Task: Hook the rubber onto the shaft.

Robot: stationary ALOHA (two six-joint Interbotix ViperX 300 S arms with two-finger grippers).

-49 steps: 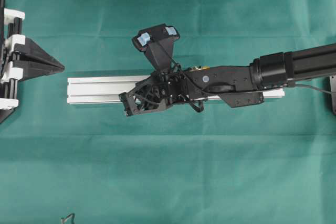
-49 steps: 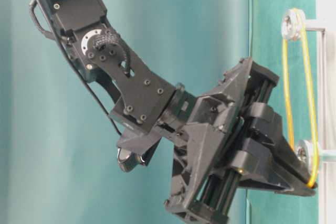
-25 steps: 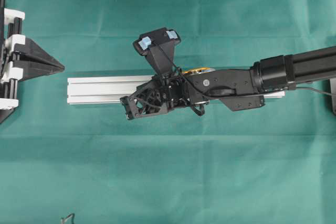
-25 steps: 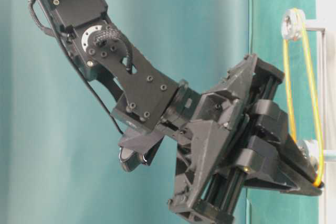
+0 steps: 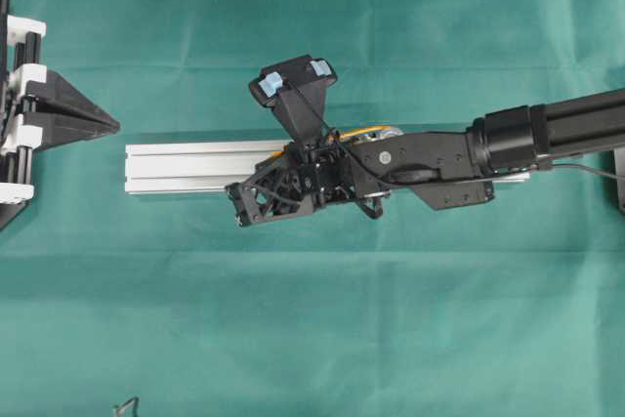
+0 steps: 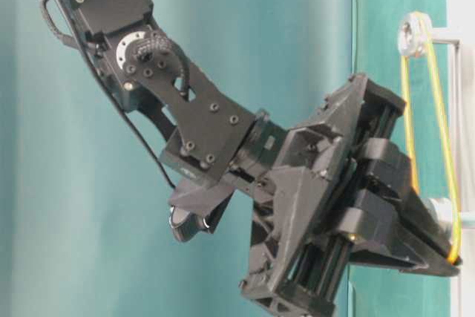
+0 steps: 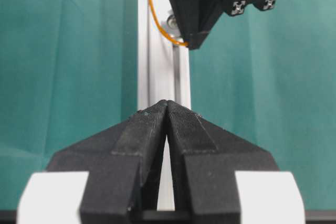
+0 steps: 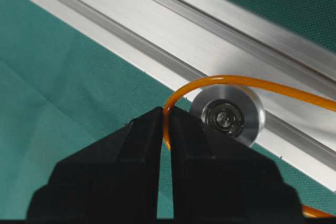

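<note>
Jaws of right gripper pinched on the rubber, stretched around but not seated on the near pulley; far end already over upper pulley. Rail beneath. Left gripper closed, empty, well back.

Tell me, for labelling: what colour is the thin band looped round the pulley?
Orange: the thin rubber band shows best in the right wrist view.

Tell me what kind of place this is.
Probably a robotics lab test bench: a green cloth covers the table, an aluminium rail lies on it carrying pulleys, and the right gripper pinches an orange rubber band.
</note>
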